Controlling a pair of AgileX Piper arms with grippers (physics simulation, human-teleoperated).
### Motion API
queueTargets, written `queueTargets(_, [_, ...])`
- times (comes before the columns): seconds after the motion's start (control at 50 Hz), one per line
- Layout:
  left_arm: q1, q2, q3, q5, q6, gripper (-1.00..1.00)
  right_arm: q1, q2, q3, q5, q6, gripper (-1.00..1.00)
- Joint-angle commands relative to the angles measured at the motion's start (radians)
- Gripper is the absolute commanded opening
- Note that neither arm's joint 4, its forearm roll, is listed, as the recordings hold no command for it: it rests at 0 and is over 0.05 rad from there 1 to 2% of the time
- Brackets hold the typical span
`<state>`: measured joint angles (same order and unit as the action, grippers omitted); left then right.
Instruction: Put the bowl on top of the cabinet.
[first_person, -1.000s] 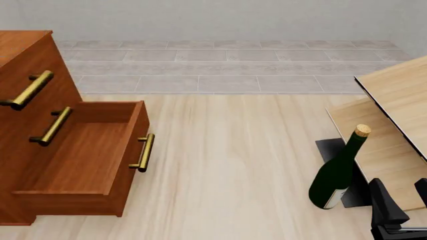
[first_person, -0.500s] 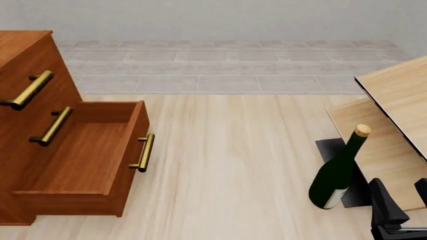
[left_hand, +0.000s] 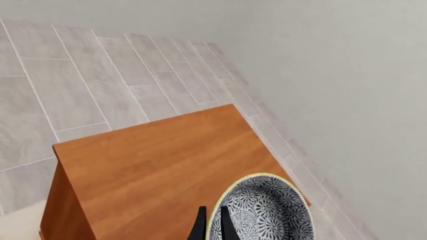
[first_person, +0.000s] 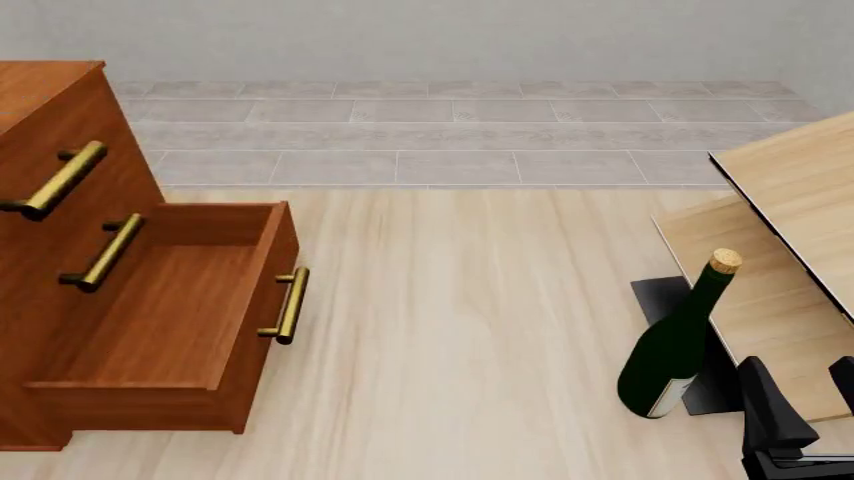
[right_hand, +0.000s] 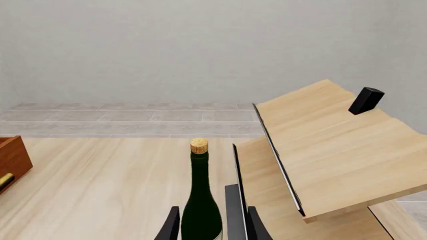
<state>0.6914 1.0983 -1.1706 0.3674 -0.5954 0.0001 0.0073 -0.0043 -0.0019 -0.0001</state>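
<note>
My left gripper (left_hand: 212, 227) pinched the rim of the bowl (left_hand: 261, 210), just above the cabinet (left_hand: 160, 170) top; it looked hard, light and breakable, so the rim seemed right.

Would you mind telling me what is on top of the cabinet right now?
The bowl sits over the cabinet top near one edge, with the left gripper at its rim. Whether it rests on the wood is unclear; the picture's edge cuts off its near part.
</note>
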Motion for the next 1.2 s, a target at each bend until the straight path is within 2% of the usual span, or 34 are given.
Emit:
queueTargets(0.02, [0.005, 0.02, 0.001, -0.027, 0.026, -1.0, 0.0, 0.0, 0.0, 0.0, 0.0, 1.0])
queueTargets(0.74, [-0.029, 0.104, 0.006, -0.067, 0.058, -1.0, 0.0, 0.0, 0.0, 0.0, 0.0, 1.0])
queueTargets(1.2, [0.019, 0.103, 0.015, -0.085, 0.072, -1.0, 0.0, 0.0, 0.0, 0.0, 0.0, 1.0])
